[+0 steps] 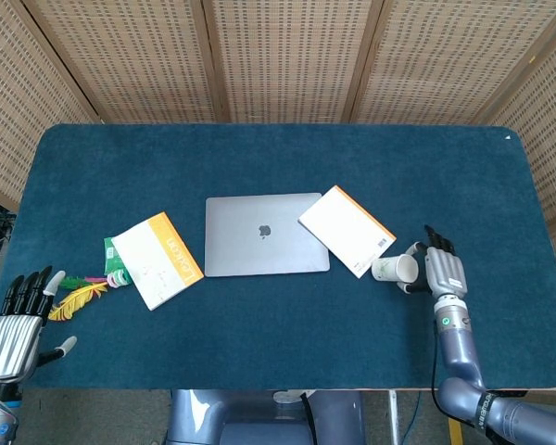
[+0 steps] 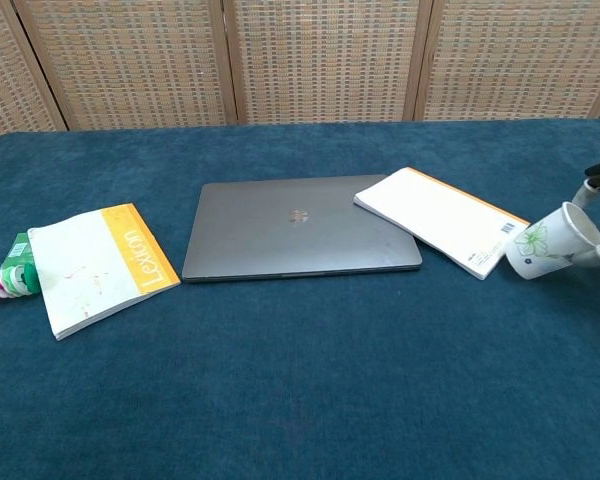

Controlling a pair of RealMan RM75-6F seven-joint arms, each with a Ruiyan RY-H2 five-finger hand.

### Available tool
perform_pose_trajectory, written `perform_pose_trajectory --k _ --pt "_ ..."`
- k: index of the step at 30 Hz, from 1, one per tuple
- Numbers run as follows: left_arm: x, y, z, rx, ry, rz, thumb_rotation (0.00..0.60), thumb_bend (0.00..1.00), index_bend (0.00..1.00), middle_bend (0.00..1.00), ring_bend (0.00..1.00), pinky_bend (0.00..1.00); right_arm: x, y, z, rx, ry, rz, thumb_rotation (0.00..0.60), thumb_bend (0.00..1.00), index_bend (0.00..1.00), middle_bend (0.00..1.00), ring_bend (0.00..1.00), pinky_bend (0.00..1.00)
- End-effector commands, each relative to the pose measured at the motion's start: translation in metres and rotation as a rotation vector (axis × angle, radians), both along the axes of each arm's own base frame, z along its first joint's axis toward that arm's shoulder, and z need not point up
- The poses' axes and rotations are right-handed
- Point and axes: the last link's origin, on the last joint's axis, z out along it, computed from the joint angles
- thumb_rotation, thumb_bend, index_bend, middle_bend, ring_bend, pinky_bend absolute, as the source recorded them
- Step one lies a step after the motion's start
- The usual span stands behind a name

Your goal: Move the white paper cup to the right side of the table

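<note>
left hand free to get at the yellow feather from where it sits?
Probably yes. The left hand is open at the table's near-left corner, and the yellow feather lies just beside its fingertips on bare blue cloth, with nothing between them.
</note>
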Motion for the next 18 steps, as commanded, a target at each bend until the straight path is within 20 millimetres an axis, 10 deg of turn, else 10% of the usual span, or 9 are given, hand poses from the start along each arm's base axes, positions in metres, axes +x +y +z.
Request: perform_pose_trajectory --k 1,18 --pt "0.0 0.0 0.0 0.0 0.0 0.0 0.6 0.14 0.0 0.0 0.0 0.0 -0.007 0.003 0.002 0.006 0.03 -0.023 0.6 0.29 0.37 0.0 0.0 0.0" --pt "0.0 -0.001 -0.001 -0.002 0.003 -0.004 0.6 0.14 0.0 0.0 0.0 0.0 0.002 0.005 -0.006 0.057 0.186 0.02 0.6 0.29 0.15 0.0 0.0 0.0"
